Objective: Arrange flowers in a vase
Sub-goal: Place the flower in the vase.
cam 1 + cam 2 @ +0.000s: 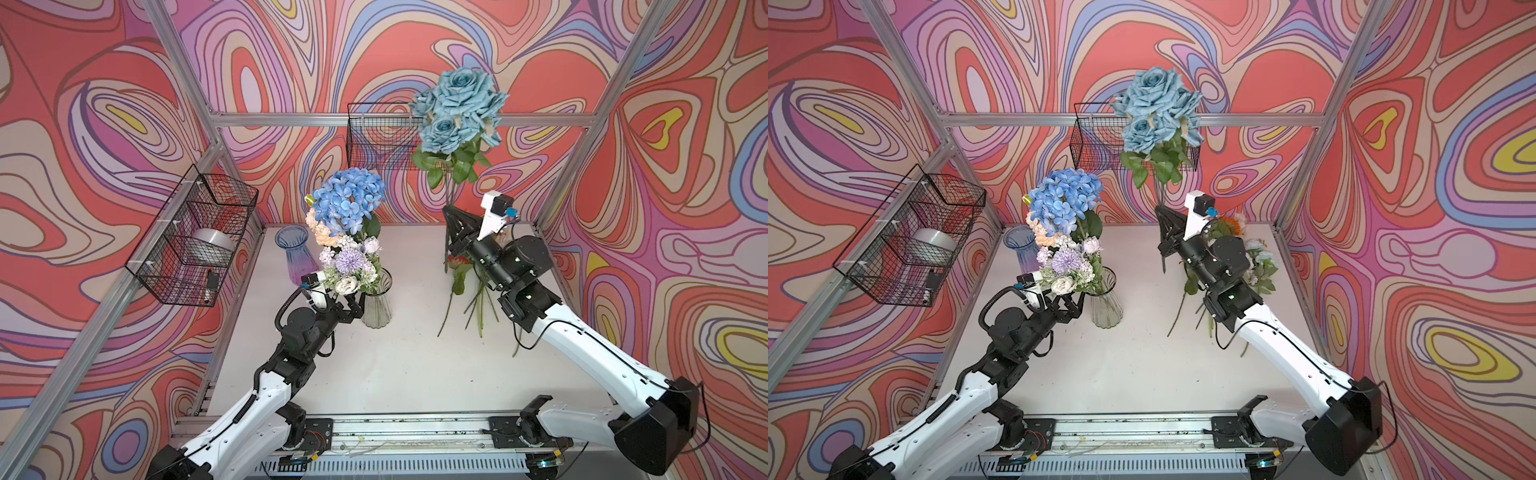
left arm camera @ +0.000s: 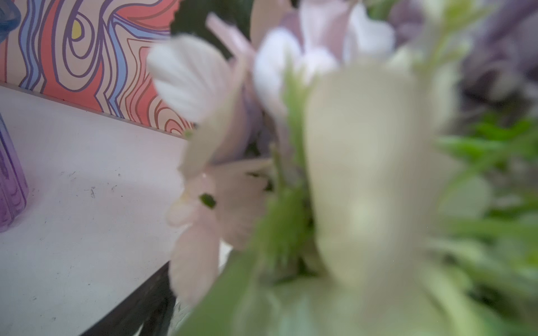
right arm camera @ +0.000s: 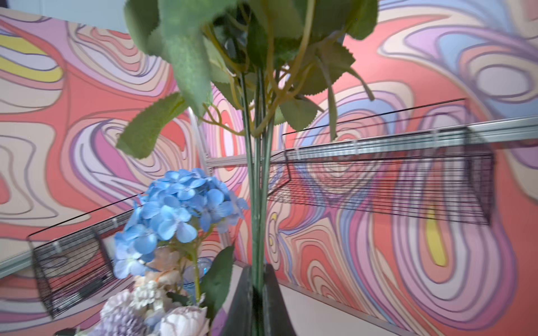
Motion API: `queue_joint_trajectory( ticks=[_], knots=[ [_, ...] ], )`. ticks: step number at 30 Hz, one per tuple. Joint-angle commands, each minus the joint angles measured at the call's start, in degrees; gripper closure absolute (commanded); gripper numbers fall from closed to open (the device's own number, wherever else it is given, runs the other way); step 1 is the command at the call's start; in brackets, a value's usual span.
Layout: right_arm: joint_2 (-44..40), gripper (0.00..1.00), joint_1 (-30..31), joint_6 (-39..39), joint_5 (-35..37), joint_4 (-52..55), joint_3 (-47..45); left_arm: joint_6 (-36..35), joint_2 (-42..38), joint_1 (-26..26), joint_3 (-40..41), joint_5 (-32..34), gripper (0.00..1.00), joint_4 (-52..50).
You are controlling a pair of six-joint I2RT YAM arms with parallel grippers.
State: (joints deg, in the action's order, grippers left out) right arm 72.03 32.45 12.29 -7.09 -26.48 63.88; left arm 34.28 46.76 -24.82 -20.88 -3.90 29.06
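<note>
A clear ribbed glass vase (image 1: 377,309) (image 1: 1106,307) stands mid-table, holding flowers: a blue hydrangea (image 1: 349,199) (image 3: 177,212), a lilac pompom (image 1: 349,261), and cream and pale pink blooms (image 2: 364,163). My left gripper (image 1: 356,308) (image 1: 1073,309) stands open just left of the vase, under a white rose. In the left wrist view only one dark finger (image 2: 136,308) shows past blurred petals. My right gripper (image 1: 453,218) (image 3: 257,272) is shut on the green stems (image 3: 257,189) of a bunch of aqua roses (image 1: 457,108) (image 1: 1156,110), held upright high above the table's back right.
An empty blue-to-purple vase (image 1: 291,253) (image 2: 8,180) stands behind and left of the clear one. Loose flowers (image 1: 478,291) (image 1: 1258,262) lie under my right arm. A wire basket (image 1: 195,241) hangs on the left wall, and another basket (image 1: 378,137) on the back rail.
</note>
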Motion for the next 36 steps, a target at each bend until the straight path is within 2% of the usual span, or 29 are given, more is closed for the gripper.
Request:
queue_joint_trajectory(
  ticks=[1, 7, 18, 23, 36],
  knots=[
    [3.2, 1.0, 2.7, 1.4, -6.0, -9.1, 1.3, 1.2, -0.9, -0.3, -2.0, 1.4, 0.0, -0.8],
    [7.8, 1.0, 5.7, 6.3, -10.7, -27.6, -3.4, 1.1, -0.2, -0.2, -2.7, 3.0, 0.0, -0.9],
    [19.5, 1.0, 9.2, 8.2, -7.1, -58.9, -11.7, 2.3, -0.4, -0.1, -2.0, 9.0, 0.0, -3.7],
    [22.7, 1.0, 11.2, 5.0, -7.5, -59.0, -10.9, 3.1, -0.5, -0.2, -1.4, 9.5, 0.0, -4.0],
    [29.1, 1.0, 11.4, -0.4, -6.5, -58.9, -5.7, 2.8, -1.7, -0.1, -0.9, 9.6, 0.0, -5.2]
  ],
)
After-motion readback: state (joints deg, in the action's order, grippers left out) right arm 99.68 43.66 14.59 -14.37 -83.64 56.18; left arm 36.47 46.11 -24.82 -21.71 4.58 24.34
